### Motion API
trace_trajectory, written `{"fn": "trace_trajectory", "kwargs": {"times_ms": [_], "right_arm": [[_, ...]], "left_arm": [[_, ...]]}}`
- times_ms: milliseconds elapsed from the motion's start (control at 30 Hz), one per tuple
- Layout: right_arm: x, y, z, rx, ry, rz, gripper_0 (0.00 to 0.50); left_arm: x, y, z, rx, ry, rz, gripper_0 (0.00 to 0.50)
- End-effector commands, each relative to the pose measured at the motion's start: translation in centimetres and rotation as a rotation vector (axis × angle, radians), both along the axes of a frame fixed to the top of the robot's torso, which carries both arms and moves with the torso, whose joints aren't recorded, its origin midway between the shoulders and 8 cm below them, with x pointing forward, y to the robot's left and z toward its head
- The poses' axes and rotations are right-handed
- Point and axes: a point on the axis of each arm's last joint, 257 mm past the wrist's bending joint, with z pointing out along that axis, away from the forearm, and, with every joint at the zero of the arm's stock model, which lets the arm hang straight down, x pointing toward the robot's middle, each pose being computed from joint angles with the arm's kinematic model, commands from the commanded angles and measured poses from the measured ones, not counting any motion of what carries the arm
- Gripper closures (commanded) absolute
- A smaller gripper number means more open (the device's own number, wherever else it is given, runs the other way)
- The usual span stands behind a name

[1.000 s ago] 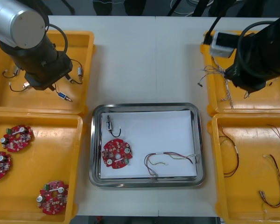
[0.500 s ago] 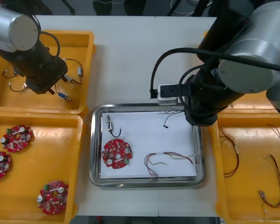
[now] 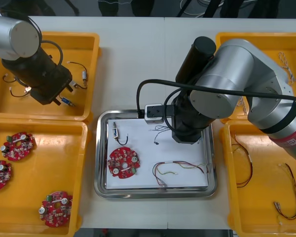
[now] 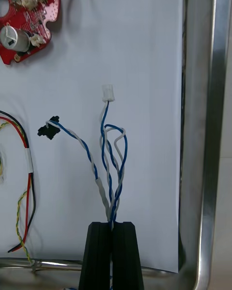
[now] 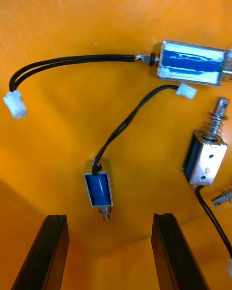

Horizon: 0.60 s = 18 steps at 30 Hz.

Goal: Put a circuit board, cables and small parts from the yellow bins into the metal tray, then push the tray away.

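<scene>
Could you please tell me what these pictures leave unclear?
- Front view: over the metal tray, the right arm hides the right gripper, shut on the blue and white cable.
- Right wrist view: edge cuts off the circuit board.
- Left wrist view: edge cuts off small metal parts by the open left gripper over a yellow bin.

Shiny metal tray (image 3: 213, 168), matt white paper-like lining (image 3: 143, 148); plastic-sheathed cable (image 4: 110, 200) inside the tray; glossy plastic yellow bins (image 3: 84, 49) beside it.

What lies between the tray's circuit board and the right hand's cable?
Bare white tray floor, by the right wrist view; the right hand grips the blue and white cable there.
</scene>
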Motion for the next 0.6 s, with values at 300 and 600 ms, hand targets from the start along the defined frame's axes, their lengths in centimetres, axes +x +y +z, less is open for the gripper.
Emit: {"fn": "trace_trajectory", "kwargs": {"times_ms": [300,600], "right_arm": [[2.0,1.5,-3.0,-0.013,-0.022,0.013,0.5],[2.6,0.7,-3.5,-0.043,-0.042,-0.004,0.459]], "left_arm": [[1.9,0.7,0.3,0.048,-0.056,-0.041,0.0],[2.3,0.4,-1.1,0.051,-0.067,-0.048,0.0]]}}
